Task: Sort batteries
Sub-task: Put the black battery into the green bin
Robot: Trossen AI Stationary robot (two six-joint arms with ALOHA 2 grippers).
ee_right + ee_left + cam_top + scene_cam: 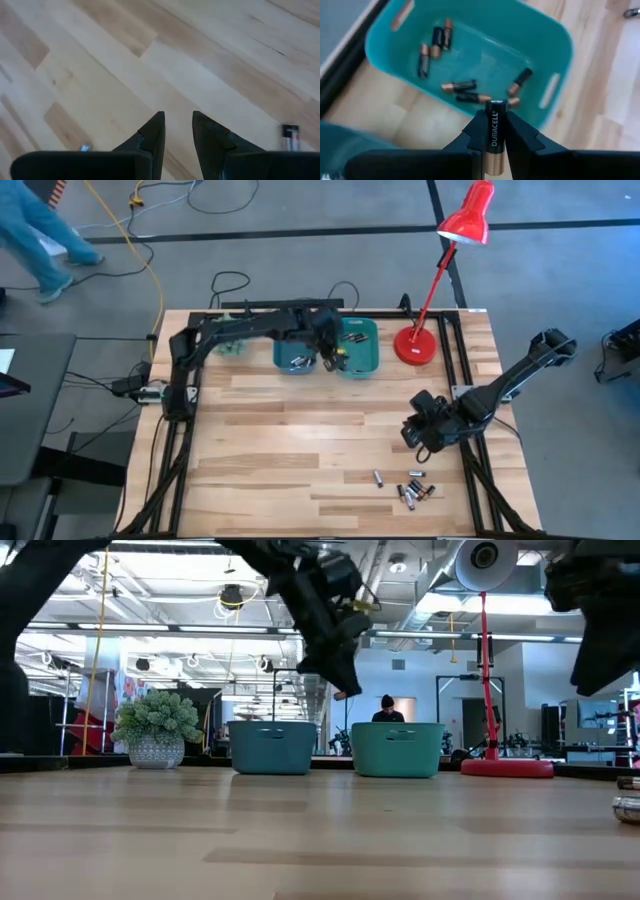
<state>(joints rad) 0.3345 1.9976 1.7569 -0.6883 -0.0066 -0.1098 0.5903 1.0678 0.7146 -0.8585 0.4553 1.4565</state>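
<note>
Battery, black and copper, clamped upright between left gripper fingers, above right teal bin at upper centre of high view. Loose batteries lie lower right on table. Right gripper hovers nearby, fingers apart, empty.

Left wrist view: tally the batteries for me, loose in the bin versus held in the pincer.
Black-and-copper batteries lying in the teal bin: 7 (one partly hidden)
Black-and-copper battery gripped in the left pincer: 1
Total: 8

text: "DURACELL" | on: battery | reads lengthwise
</note>
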